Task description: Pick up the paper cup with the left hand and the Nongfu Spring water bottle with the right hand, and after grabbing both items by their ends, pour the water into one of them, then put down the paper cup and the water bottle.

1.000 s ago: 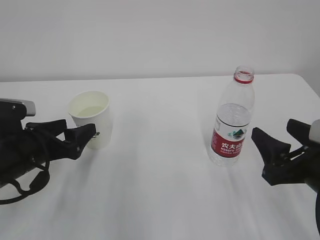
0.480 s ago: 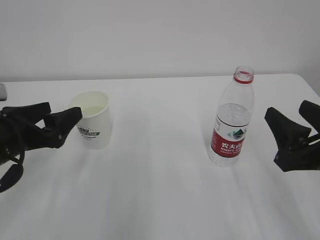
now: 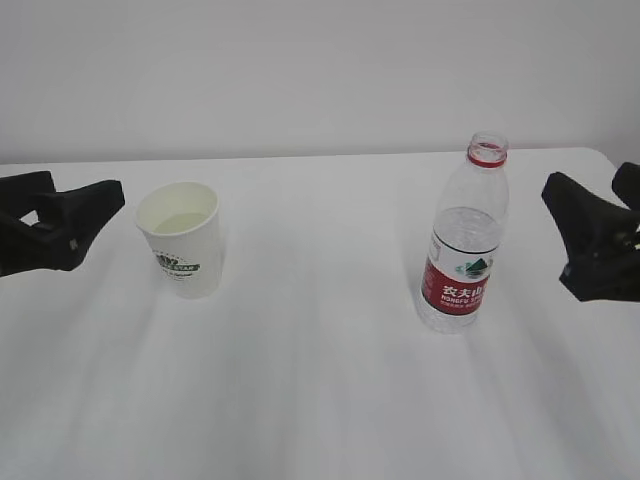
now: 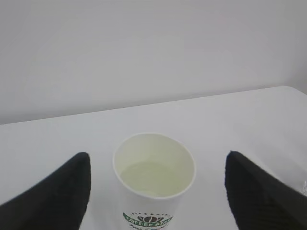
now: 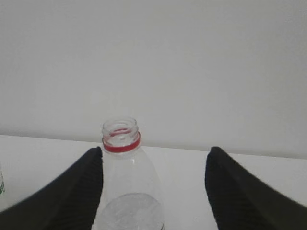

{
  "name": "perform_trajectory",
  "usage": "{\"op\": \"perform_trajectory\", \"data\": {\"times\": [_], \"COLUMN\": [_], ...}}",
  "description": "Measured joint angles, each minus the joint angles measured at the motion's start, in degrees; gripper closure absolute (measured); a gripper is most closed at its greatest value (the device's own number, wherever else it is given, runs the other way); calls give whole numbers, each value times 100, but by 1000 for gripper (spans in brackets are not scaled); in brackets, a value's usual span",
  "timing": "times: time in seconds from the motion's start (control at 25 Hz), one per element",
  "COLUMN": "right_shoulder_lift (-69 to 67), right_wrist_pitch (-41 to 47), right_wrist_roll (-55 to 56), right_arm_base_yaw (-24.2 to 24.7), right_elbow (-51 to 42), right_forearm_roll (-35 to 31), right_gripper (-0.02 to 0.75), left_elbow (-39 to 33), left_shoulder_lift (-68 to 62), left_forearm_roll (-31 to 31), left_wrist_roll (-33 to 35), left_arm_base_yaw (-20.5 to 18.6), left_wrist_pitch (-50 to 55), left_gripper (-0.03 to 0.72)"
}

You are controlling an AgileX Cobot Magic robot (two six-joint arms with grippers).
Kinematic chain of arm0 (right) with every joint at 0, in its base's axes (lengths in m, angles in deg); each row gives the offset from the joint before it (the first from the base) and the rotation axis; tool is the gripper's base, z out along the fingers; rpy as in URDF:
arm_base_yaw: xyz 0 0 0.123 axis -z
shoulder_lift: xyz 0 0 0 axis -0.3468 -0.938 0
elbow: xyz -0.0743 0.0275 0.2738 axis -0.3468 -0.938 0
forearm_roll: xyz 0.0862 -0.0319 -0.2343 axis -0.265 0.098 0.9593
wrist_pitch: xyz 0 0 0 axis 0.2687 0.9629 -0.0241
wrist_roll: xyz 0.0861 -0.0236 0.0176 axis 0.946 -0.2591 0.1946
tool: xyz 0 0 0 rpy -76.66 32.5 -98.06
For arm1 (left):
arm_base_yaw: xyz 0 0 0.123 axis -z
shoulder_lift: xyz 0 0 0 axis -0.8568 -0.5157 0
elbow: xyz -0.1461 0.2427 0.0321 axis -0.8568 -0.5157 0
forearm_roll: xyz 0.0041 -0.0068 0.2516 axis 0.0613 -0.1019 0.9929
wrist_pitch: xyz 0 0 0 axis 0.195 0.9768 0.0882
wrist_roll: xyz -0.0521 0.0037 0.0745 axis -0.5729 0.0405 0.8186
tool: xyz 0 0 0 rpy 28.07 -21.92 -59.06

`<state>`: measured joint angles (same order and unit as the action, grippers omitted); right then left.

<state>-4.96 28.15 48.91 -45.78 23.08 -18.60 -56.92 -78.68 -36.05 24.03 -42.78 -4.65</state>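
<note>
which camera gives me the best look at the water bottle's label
The exterior view: the Nongfu Spring water bottle stands whole there, its red-and-white label facing the camera. The right wrist view shows only the open neck, red ring and upper body; the label is cut off. The left wrist view shows no label at all.

White paper cup (image 3: 183,238) bears a dark green logo; clear bottle (image 3: 465,240) has a red-and-white label and red neck ring.

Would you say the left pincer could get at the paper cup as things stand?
Probably yes. The left pincer is open and higher than the paper cup, apart from it, with only bare table between. In the wrist view the cup sits between its fingers.
</note>
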Motion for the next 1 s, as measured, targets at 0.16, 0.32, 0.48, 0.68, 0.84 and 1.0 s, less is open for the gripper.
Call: {"op": "perform_trajectory", "data": {"times": [0.16, 0.32, 0.48, 0.68, 0.84, 1.0], "right_shoulder_lift": [255, 615, 1059, 1527, 1892, 2320], "right_wrist_pitch": [396, 1028, 1790, 2432, 2921, 3409], "right_wrist_roll": [-31, -272, -728, -991, -1201, -1454], "right_arm_base_yaw": [0, 0, 0, 0, 0, 0], "right_elbow": [288, 598, 962, 1228, 1333, 1419], "right_forearm_roll": [0, 0, -41, -201, -307, -486], "right_gripper": [227, 227, 227, 227, 227, 227], "left_elbow": [-14, -14, -34, -37, -37, -37], "left_shoulder_lift": [475, 949, 1487, 2154, 2686, 3280], "left_forearm_roll": [0, 0, 0, 0, 0, 0], "left_wrist_roll": [-36, -152, -175, -175, -175, -179], "left_arm_base_yaw": [0, 0, 0, 0, 0, 0], "left_wrist_pitch": [406, 807, 1303, 1939, 2392, 2872], "left_gripper": [58, 59, 61, 67, 70, 77]}}
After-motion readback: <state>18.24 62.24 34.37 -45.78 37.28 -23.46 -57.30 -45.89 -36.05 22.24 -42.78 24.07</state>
